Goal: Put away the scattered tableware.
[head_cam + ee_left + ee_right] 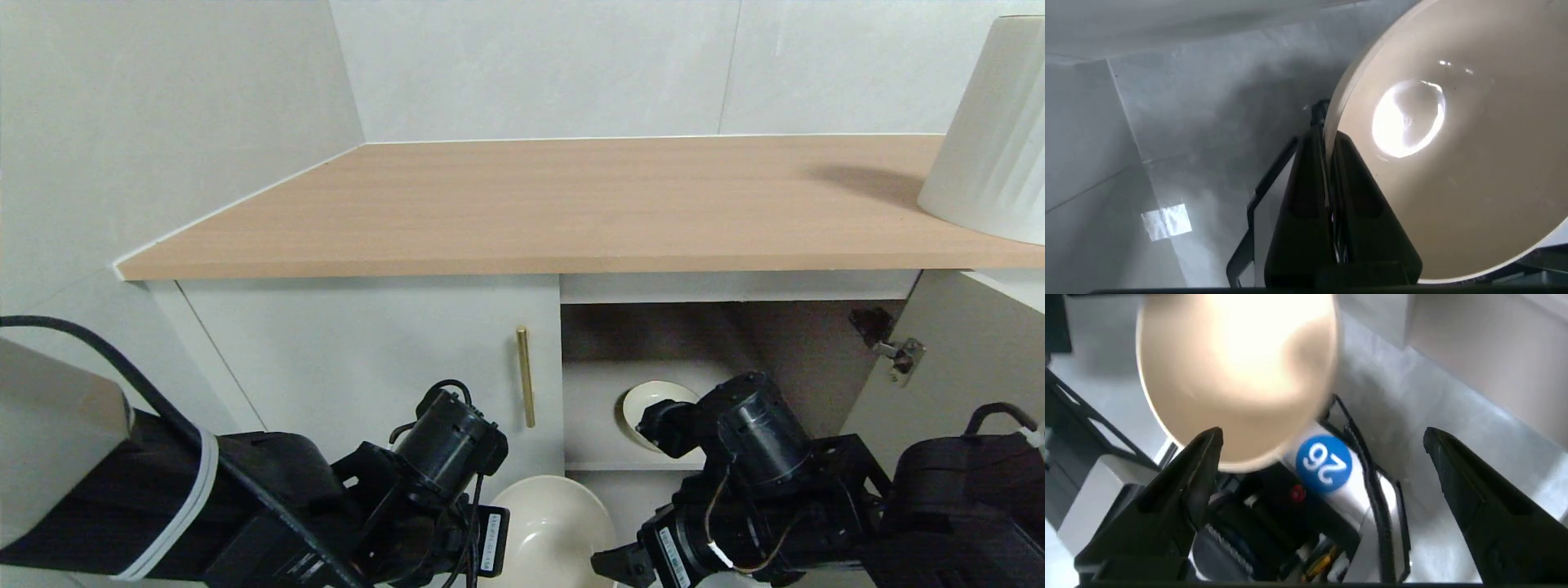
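Jaws of the left gripper (1327, 145) are pinching the rim of the cream bowl (1454, 139), at the bottom middle of the head view. Right gripper (1323, 441) is hanging wide open near it. Bowl is looking hard, slippery and breakable, so gripping the rim firmly seems best.

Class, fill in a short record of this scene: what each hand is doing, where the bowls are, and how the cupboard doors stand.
left hand: shut on the rim of the cream bowl
right hand: open, holding nothing
second bowl: inside the cupboard, on the shelf
left door: shut
right door: open
lamp: on the worktop, at the right
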`<state>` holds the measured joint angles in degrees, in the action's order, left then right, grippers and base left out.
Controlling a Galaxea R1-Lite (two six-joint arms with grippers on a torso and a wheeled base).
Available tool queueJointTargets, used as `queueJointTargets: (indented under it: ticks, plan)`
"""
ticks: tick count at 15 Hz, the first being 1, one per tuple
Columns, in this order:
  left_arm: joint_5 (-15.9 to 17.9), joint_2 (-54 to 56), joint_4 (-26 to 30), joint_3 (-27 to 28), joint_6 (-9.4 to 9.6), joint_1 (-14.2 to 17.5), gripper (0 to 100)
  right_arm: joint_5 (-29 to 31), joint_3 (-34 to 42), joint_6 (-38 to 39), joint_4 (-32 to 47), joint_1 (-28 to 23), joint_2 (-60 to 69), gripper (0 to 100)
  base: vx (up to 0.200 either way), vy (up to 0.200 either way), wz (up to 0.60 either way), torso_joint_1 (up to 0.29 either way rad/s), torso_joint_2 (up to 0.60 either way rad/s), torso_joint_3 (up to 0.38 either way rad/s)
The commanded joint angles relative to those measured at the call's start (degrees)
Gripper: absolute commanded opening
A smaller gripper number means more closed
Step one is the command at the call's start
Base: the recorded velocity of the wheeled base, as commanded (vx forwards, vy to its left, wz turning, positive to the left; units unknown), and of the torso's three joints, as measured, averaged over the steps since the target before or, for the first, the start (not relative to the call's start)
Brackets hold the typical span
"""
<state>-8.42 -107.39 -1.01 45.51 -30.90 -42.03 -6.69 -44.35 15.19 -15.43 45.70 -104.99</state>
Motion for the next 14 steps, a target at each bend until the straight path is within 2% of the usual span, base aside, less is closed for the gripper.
queueJointTargets:
  ticks: [1, 3, 7, 8, 14]
  plan:
    - [-0.01, 0.78, 0.05, 0.02, -0.03, -0.42, 0, 3.18, 0.23, 0.02, -3.38, 0.18, -4.26, 100, 0.000, 0.000, 0.00, 0.000, 0.00, 0.000]
    - [-0.01, 0.95, 0.13, 0.02, 0.05, -0.51, 0, 5.90, 0.32, 0.19, -5.57, 0.18, -5.49, 100, 0.000, 0.000, 0.00, 0.000, 0.00, 0.000]
    - [-0.01, 0.95, 0.22, 0.02, 0.05, -0.51, 0, 5.90, 0.32, 0.28, -5.66, 0.18, -5.58, 100, 0.000, 0.000, 0.00, 0.000, 0.00, 0.000]
    - [-0.01, 0.95, 0.22, 0.02, -0.03, -0.51, 0, 6.08, 0.32, 0.19, -5.66, 0.18, -5.58, 0, 0.000, 0.000, 0.00, 0.000, 0.00, 0.000]
    - [-0.01, 0.78, 0.22, 0.02, 0.05, -0.51, 0, 6.08, 0.32, 0.19, -5.66, 0.18, -5.67, 0, 0.000, 0.000, 0.00, 0.000, 0.00, 0.000]
